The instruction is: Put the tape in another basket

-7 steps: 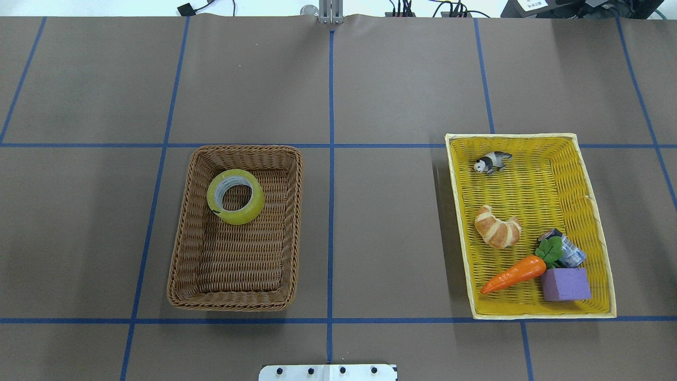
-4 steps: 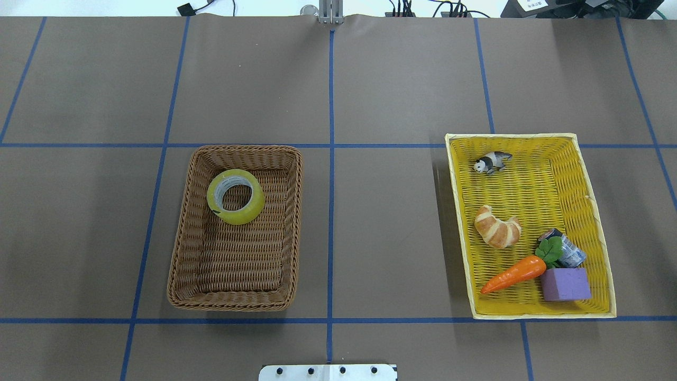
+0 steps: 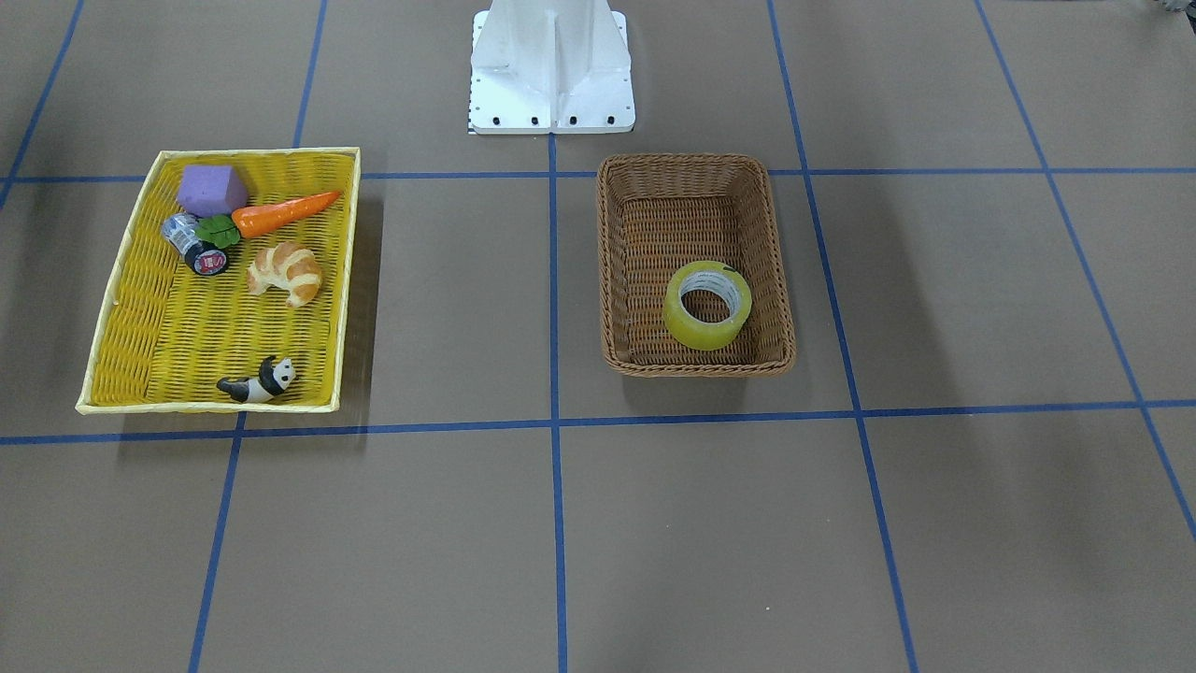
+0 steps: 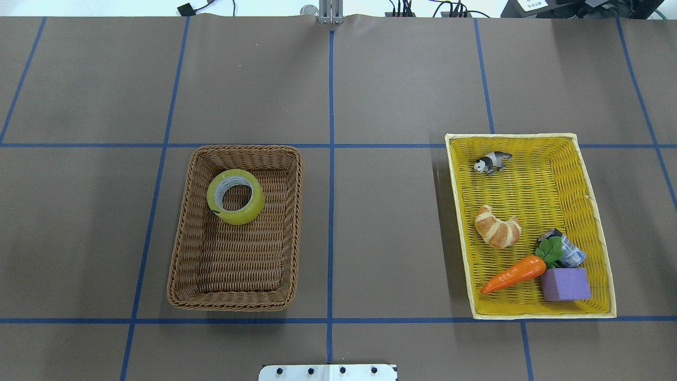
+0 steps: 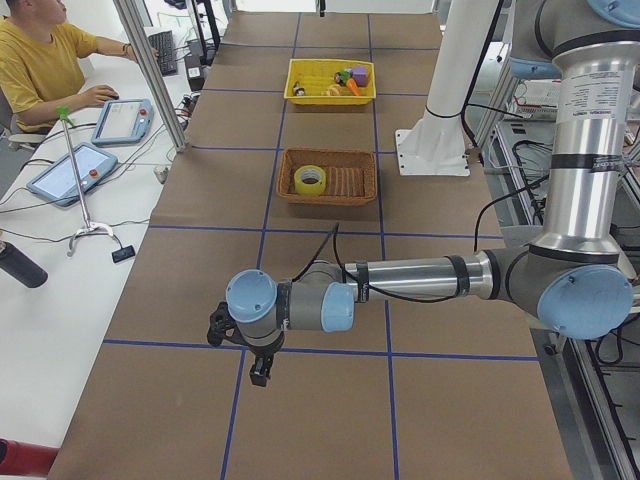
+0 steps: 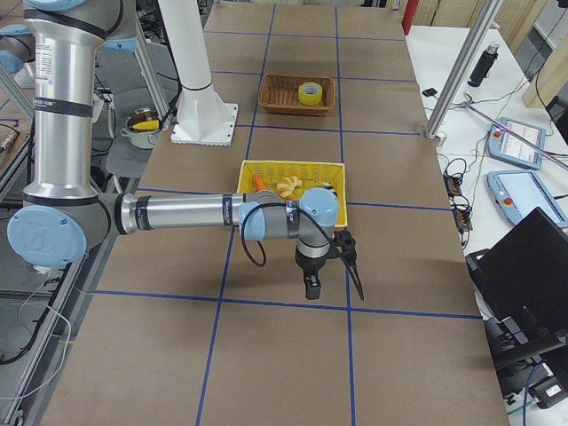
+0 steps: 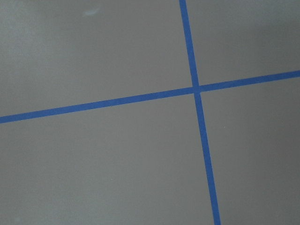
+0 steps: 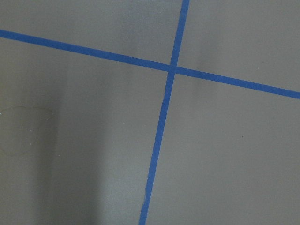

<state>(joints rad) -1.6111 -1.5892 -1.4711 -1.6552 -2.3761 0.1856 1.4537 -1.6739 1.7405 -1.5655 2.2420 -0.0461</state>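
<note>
The tape (image 4: 238, 217) is a yellow roll lying flat in the far part of the brown wicker basket (image 4: 232, 304). Both also show in the front view, the tape (image 3: 705, 335) inside the basket (image 3: 696, 363). My left gripper (image 5: 250, 360) shows only in the left side view, high over bare table, far from the basket (image 5: 350, 182). My right gripper (image 6: 333, 284) shows mainly in the right side view, just outside the yellow tray. I cannot tell whether either is open or shut. Both wrist views show only table and blue lines.
The shallow yellow woven tray (image 4: 455, 211) stands on the right and holds a toy panda (image 4: 492, 161), a croissant (image 4: 497, 227), a carrot (image 4: 513, 275), a purple block (image 4: 566, 284) and a small silver can (image 4: 571, 253). A person (image 5: 40, 60) sits at the side bench.
</note>
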